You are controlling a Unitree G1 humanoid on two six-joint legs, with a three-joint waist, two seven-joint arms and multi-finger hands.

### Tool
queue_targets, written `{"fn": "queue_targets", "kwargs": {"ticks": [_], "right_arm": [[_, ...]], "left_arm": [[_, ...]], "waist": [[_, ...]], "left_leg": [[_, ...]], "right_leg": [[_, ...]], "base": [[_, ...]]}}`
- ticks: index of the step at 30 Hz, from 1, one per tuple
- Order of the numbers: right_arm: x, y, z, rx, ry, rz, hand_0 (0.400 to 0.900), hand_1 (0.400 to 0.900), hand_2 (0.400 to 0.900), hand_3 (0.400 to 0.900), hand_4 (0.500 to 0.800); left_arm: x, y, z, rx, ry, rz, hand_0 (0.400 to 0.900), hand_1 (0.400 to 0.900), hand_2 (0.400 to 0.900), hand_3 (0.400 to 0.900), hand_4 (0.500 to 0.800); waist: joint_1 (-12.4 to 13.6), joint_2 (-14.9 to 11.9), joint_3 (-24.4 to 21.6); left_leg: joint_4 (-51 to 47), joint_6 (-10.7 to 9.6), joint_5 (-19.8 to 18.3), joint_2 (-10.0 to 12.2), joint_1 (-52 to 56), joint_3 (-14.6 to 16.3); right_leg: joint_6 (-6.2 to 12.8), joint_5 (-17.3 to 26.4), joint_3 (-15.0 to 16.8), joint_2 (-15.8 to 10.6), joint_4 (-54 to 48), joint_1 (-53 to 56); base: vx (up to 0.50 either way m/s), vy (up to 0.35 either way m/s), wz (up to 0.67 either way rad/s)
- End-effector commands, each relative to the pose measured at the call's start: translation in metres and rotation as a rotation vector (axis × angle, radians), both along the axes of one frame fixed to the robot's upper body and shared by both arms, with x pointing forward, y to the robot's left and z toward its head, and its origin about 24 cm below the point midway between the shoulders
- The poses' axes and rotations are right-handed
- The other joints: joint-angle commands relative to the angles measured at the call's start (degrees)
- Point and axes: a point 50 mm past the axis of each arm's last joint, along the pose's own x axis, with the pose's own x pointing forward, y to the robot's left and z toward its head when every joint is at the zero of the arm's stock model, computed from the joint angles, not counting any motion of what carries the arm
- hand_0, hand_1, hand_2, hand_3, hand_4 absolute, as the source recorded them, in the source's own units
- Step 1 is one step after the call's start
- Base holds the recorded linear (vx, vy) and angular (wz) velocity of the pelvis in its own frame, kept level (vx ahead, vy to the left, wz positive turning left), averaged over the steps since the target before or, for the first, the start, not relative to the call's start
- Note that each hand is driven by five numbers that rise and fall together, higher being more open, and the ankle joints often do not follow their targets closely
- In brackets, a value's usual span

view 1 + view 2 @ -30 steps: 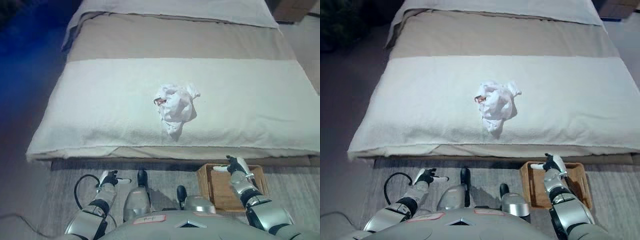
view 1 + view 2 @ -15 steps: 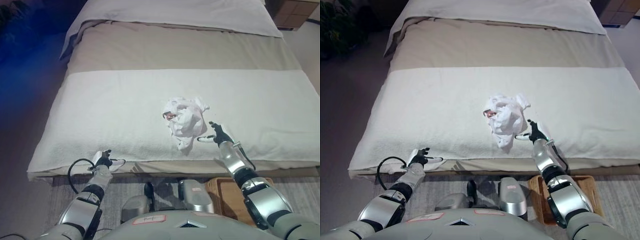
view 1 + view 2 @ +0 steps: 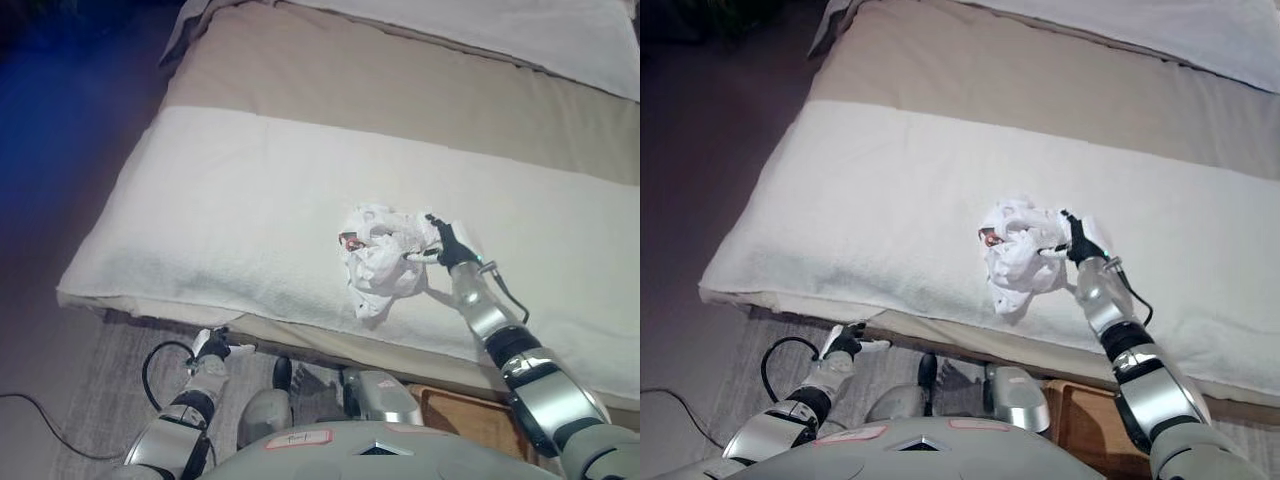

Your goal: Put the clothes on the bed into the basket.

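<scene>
A crumpled white garment [image 3: 383, 259] with a small reddish patch lies in the middle of the bed [image 3: 230, 190], on the white blanket. My right hand [image 3: 445, 243] reaches over the bed's near edge and hovers over the garment's right side, its fingers spread and open above the cloth. My left hand [image 3: 212, 347] hangs low, below the bed's near edge and over the rug, fingers relaxed and holding nothing. A corner of the brown wooden basket [image 3: 1080, 422] shows on the floor at the lower right, mostly hidden behind my right arm.
A beige sheet [image 3: 400, 90] covers the bed's far half, with a white pillow or duvet edge [image 3: 520, 30] beyond it. A grey rug [image 3: 110, 390] lies along the bed's near side. Dark floor lies to the left.
My right hand rose from the basket, crossed the bed's edge and reached the garment's right side. The left hand lifted to the mattress edge, then dropped below it. The camera shifted.
</scene>
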Motion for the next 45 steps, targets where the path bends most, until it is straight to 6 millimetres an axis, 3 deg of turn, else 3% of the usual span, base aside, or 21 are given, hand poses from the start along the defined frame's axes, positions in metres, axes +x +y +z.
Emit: {"fn": "queue_targets", "kwargs": {"ticks": [1, 5, 10, 14, 17, 21, 29, 30, 31, 32, 45], "right_arm": [[0.019, -0.003, 0.015, -0.13, -0.067, 0.026, 0.9, 0.9, 0.9, 0.9, 0.8], [0.021, 0.008, 0.011, -0.162, -0.047, 0.07, 0.9, 0.9, 0.9, 0.9, 0.8], [0.046, 0.037, 0.033, -0.145, -0.134, 0.139, 0.9, 0.9, 0.9, 0.9, 0.8], [0.063, 0.048, 0.055, -0.123, -0.214, 0.16, 0.9, 0.9, 0.9, 0.9, 0.8], [0.069, 0.052, 0.069, -0.077, -0.269, 0.166, 0.9, 0.9, 0.9, 0.9, 0.8], [0.065, 0.071, 0.072, 0.0, -0.3, 0.237, 0.9, 0.9, 0.9, 0.9, 0.8], [0.051, 0.089, 0.058, 0.075, -0.255, 0.31, 0.9, 0.9, 0.9, 0.9, 0.8], [0.051, 0.089, 0.058, 0.075, -0.255, 0.31, 0.822, 0.822, 0.822, 0.822, 0.753], [0.051, 0.092, 0.058, 0.087, -0.256, 0.312, 0.525, 0.525, 0.525, 0.525, 0.575], [0.05, 0.093, 0.058, 0.087, -0.254, 0.315, 0.4, 0.4, 0.4, 0.4, 0.5], [0.04, 0.075, 0.037, 0.07, -0.199, 0.216, 0.4, 0.4, 0.4, 0.4, 0.5]], "left_arm": [[0.018, 0.018, 0.012, 0.101, -0.038, -0.01, 0.9, 0.9, 0.9, 0.9, 0.8], [0.033, 0.017, 0.02, 0.114, -0.09, -0.006, 0.9, 0.9, 0.9, 0.9, 0.8], [0.063, 0.013, 0.036, 0.121, -0.191, 0.023, 0.9, 0.9, 0.9, 0.9, 0.8], [0.071, 0.012, 0.041, 0.12, -0.22, 0.043, 0.9, 0.9, 0.9, 0.9, 0.8], [0.069, 0.014, 0.041, 0.118, -0.224, 0.056, 0.9, 0.9, 0.9, 0.9, 0.8], [0.058, 0.015, 0.034, 0.118, -0.194, 0.058, 0.9, 0.9, 0.9, 0.9, 0.8], [0.052, 0.016, 0.031, 0.122, -0.168, 0.055, 0.9, 0.9, 0.9, 0.9, 0.8], [0.052, 0.016, 0.031, 0.122, -0.168, 0.055, 0.9, 0.9, 0.9, 0.9, 0.8], [0.052, 0.018, 0.032, 0.127, -0.169, 0.057, 0.9, 0.9, 0.9, 0.9, 0.8], [0.053, 0.019, 0.032, 0.134, -0.169, 0.059, 0.9, 0.9, 0.9, 0.9, 0.8], [0.052, 0.021, 0.033, 0.145, -0.18, 0.062, 0.9, 0.9, 0.9, 0.9, 0.8]], "waist": [[0.63, 2.36, 0.48], [0.66, 3.53, 2.14], [1.15, 4.39, 3.23], [1.43, 4.92, 3.73], [1.47, 4.91, 4.16], [1.61, 4.64, 3.71], [1.21, 3.75, 2.85], [1.2, 3.75, 2.85], [1.23, 3.75, 3.07], [1.23, 3.76, 3.26], [0.86, 4.23, 3.52]], "left_leg": [[0.26, -0.72, -0.99, 0.06, 4.12, 3.65], [0.26, -0.56, -0.48, -0.14, 1.42, 4.13], [0.26, -0.59, 0.72, -0.68, -4.78, 5.62], [0.26, -1.02, 1.4, -0.77, -6.88, 6.0], [0.26, -1.18, 1.44, -0.67, -6.59, 6.13], [0.26, -1.04, 0.78, -0.52, -5.56, 5.9], [0.26, -0.7, -0.52, -0.26, -3.8, 5.72], [0.26, -0.7, -0.52, -0.26, -3.81, 5.72], [0.26, -0.65, -0.41, -0.36, -4.14, 5.65], [0.26, -0.64, -0.33, -0.42, -4.3, 5.63], [0.26, -0.73, -0.05, -0.49, -4.4, 5.55]], "right_leg": [[3.25, -2.11, 1.02, 0.94, 0.0, -0.53], [3.11, -1.66, 1.54, 0.83, 0.07, -3.73], [3.53, 0.14, 2.49, 0.44, 0.04, -9.92], [3.62, 0.31, 2.41, 0.26, 0.0, -11.67], [3.47, 0.07, 2.42, 0.32, 0.02, -11.35], [3.31, -0.61, 2.52, 0.52, 0.0, -10.34], [3.29, -0.94, 2.94, 0.67, 0.0, -9.12], [3.29, -0.94, 2.94, 0.67, 0.0, -9.13], [3.33, -0.67, 3.05, 0.52, 0.0, -9.5], [3.36, -0.48, 3.09, 0.44, 0.0, -9.75], [3.13, -0.1, 3.76, 0.5, 0.0, -10.03]], "base": [[0.03, -0.028, -0.06], [-0.03, 0.004, -0.15], [-0.04, 0.011, -0.1], [0.04, 0.0, 0.06], [0.06, 0.003, 0.01], [0.05, -0.004, 0.02], [0.0, 0.013, 0.0], [-0.05, 0.023, 0.02], [-0.06, 0.023, 0.03], [-0.07, 0.028, 0.02], [0.0, -0.004, 0.0]]}}
